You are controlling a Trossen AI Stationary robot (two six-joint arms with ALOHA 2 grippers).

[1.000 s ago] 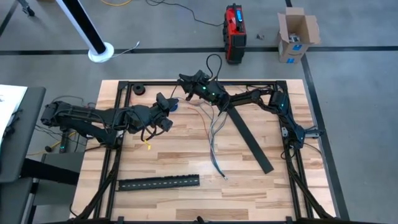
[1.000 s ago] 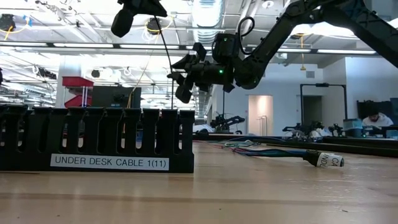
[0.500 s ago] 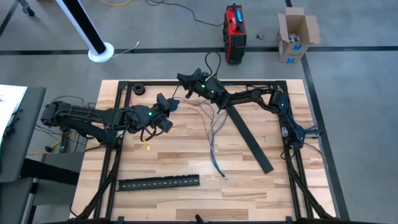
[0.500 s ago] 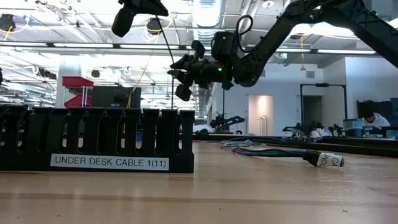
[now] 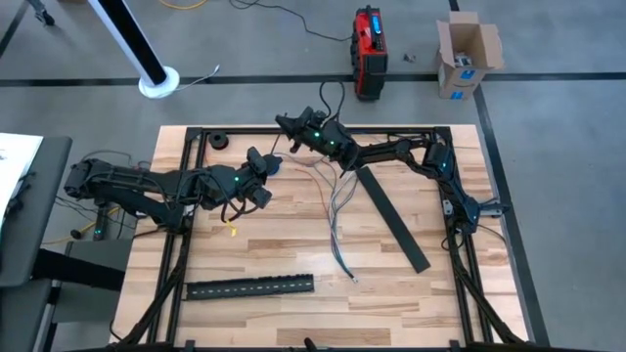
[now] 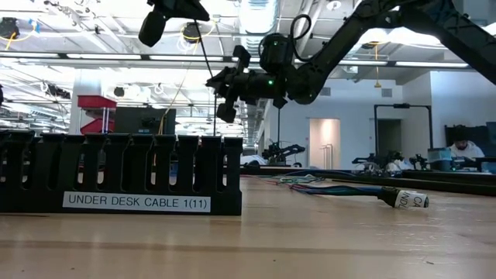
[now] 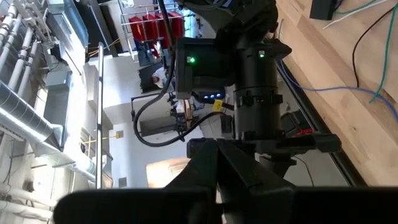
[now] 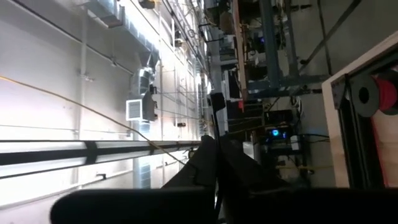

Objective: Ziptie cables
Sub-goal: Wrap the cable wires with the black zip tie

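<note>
The cables are seen lying loose on the bench, running from near the middle of the far edge towards the centre, with their near ends gathered together in a dark wrap. No tie is seen around them, so the bundling is judged not yet done; gathering the wires and cinching them is judged to be left.

The right claw is held raised above the far edge of the bench, left of its middle, clear of the cables. In the right wrist view its fingers are seen pressed together, and a thin dark strand appears to run from them, though what it is cannot be told. The left claw is held close by, towards the far-left part of the bench; its fingers are likewise seen together, with nothing made out between them.

One slotted black duct lies along the near edge, left of centre, and a second black strip lies slantwise right of centre. Nothing is seen inside either. A cardboard box stands on the floor beyond the far-right corner; its contents cannot be made out.
</note>
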